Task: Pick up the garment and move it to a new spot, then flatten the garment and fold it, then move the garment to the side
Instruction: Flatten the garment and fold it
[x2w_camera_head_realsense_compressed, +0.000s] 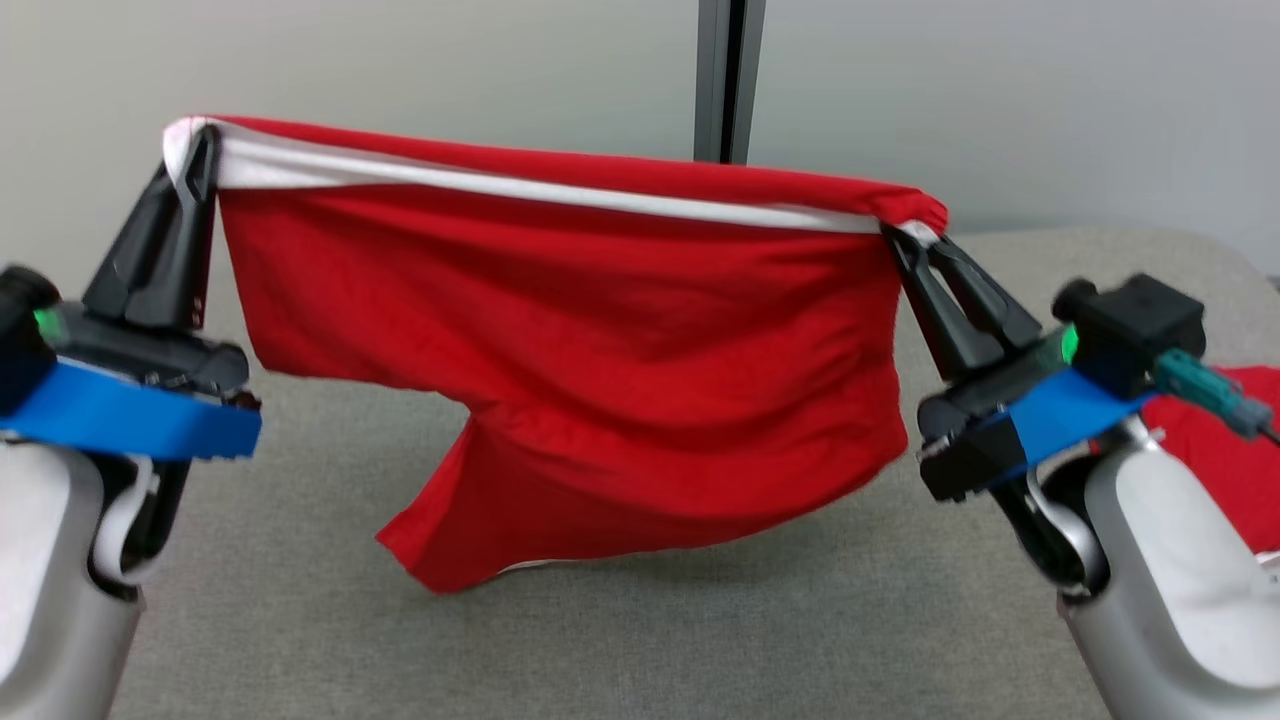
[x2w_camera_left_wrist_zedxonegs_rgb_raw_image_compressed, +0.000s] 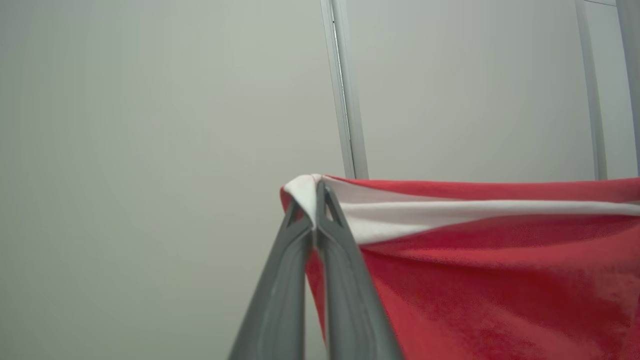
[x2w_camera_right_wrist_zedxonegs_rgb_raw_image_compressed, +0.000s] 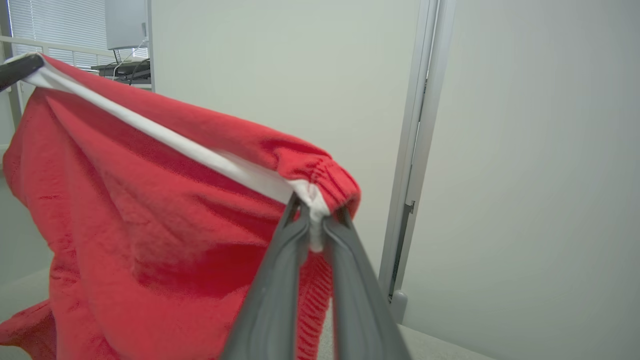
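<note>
Firstly, the left gripper (x2w_camera_head_realsense_compressed: 198, 150): its two dark fingers (x2w_camera_left_wrist_zedxonegs_rgb_raw_image_compressed: 340, 270) are pressed together on one upper corner of the red garment (x2w_camera_head_realsense_compressed: 600, 360). In the left wrist view the white band (x2w_camera_head_realsense_compressed: 540, 188) of that garment folds over the tips, and no gap shows between them.

Secondly, the right gripper (x2w_camera_head_realsense_compressed: 903, 238): its fingers are likewise clamped, on the opposite upper corner. The right wrist view shows gathered red cloth and a tuft of white pinched between the two tips. The tip of the other arm's dark finger appears at that view's upper left, at the far end of the band.

In the head view the two pairs of fingers lean upward and toward each other. The white band runs taut between the two grips, sloping slightly down toward the robot's right. Below it the garment hangs as a sheet in the air, wrinkled across its middle, with a longer lobe dropping at its lower left.

Beneath lies the grey, cloth-covered table (x2w_camera_head_realsense_compressed: 700, 640), which carries the garment's shadow. Whether the lowest corner of the lobe touches the table cannot be told.

Each wrist bears a strip of blue tape (x2w_camera_head_realsense_compressed: 130, 420) and a small green light. Another red cloth (x2w_camera_head_realsense_compressed: 1225, 450) lies on the table at the right edge, partly behind the right forearm. Behind everything stand a pale wall (x2w_camera_head_realsense_compressed: 400, 60) and a grey upright post (x2w_camera_head_realsense_compressed: 728, 80).
</note>
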